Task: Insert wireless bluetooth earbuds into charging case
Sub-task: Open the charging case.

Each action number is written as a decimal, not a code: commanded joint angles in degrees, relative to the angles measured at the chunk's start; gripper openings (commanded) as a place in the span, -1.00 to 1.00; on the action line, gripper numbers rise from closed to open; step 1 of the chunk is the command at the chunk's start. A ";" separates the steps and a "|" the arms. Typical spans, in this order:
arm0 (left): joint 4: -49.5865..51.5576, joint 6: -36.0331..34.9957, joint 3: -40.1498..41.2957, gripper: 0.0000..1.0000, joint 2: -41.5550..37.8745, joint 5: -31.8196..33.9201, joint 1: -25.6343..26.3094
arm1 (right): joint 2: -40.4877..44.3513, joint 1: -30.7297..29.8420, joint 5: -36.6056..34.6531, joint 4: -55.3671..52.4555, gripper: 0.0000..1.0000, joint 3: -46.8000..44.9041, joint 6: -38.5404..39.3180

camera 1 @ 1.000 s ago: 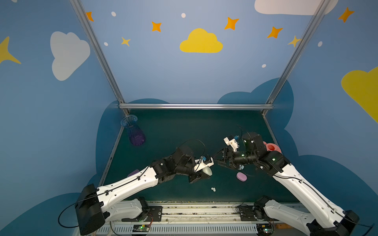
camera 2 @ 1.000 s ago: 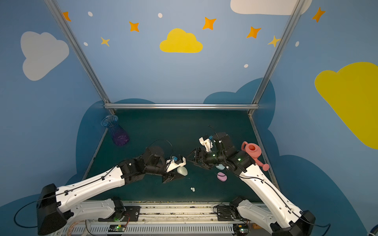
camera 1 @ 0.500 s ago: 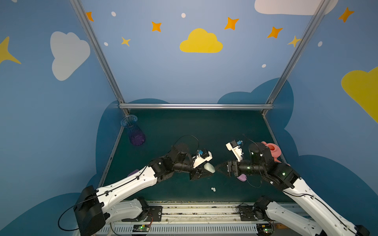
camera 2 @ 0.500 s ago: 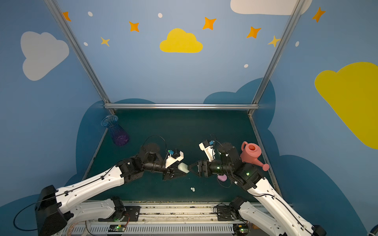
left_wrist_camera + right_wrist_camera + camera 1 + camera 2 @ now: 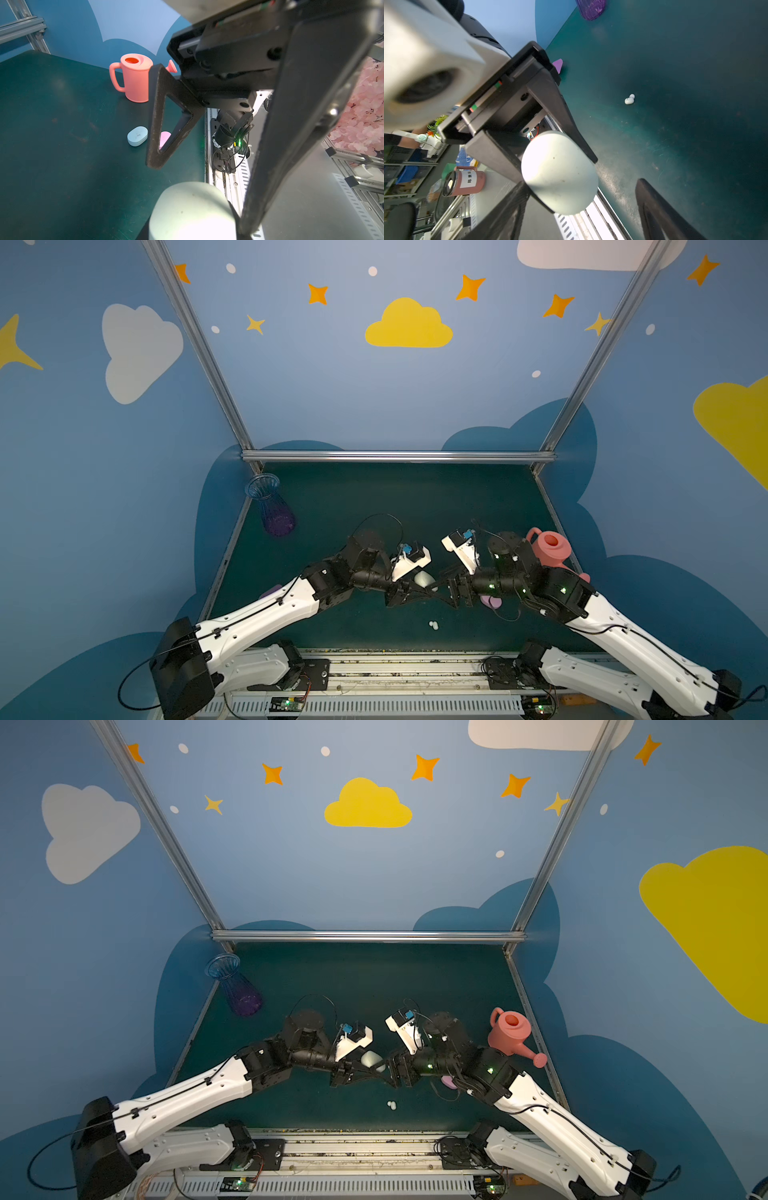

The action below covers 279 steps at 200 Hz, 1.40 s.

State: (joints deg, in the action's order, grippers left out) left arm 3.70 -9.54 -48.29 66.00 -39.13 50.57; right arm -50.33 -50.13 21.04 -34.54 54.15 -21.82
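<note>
Movement over the last second belongs mostly to your right arm. It has swung away from the pink watering can (image 5: 548,549) and dropped low, so the right end effector (image 5: 445,592) now faces the left end effector (image 5: 415,594) nose to nose above the bench (image 5: 374,497). The left one has barely moved. It is clamped narrowly on the pale mint case (image 5: 423,578) and holds it clear of the bench, rounded end pointing at the right arm.

The right end effector's jaws stand wide apart, and in the right wrist view that rounded end sits between them. Nothing is gripped there, and you cannot tell whether one finger already brushes the case.

The case lid looks shut, so I judge this to be the set-up for a two-armed opening or a regrasp, not yet an insertion. The one earbud (image 5: 433,625) you can see lies loose on the bench, nearer the front edge than both end effectors and apart from them.

Close the right jaws gently: the shell looks smooth and could squirt out of the left grip.
</note>
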 commanded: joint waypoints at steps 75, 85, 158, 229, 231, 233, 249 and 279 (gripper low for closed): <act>-2.03 0.50 0.10 -0.84 -1.64 -2.61 -0.03 | -1.97 -0.94 -11.58 -8.14 0.51 4.95 4.84; -2.12 0.58 0.22 -0.85 -1.75 -2.77 -0.03 | -2.18 -0.97 -12.75 -8.85 0.52 5.48 5.30; -2.38 0.73 0.19 -0.86 -2.33 -3.67 0.00 | -3.61 -0.29 -18.64 -10.87 0.53 7.45 4.86; -2.96 1.37 0.11 -0.87 -3.05 -4.85 0.02 | -5.12 2.84 -17.97 -10.52 0.53 8.13 2.32; -2.99 1.37 0.15 -0.87 -3.04 -4.89 0.03 | -5.17 2.93 -17.85 -10.54 0.53 8.15 2.32; -3.00 1.37 0.18 -0.87 -3.02 -4.87 0.05 | -5.21 3.00 -17.74 -10.54 0.53 8.25 2.31; -3.05 1.44 0.28 -0.87 -3.19 -4.90 0.05 | -5.38 3.12 -17.18 -10.55 0.53 8.70 1.99; -3.83 2.10 0.72 -0.88 -3.32 -4.31 0.09 | -5.29 3.56 -15.47 -10.49 0.55 9.53 1.62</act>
State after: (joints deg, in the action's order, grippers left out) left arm 4.51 -6.85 -47.33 64.66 -39.81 50.13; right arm -54.85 -47.44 6.26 -43.16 62.30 -19.33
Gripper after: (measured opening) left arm 0.390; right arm 0.769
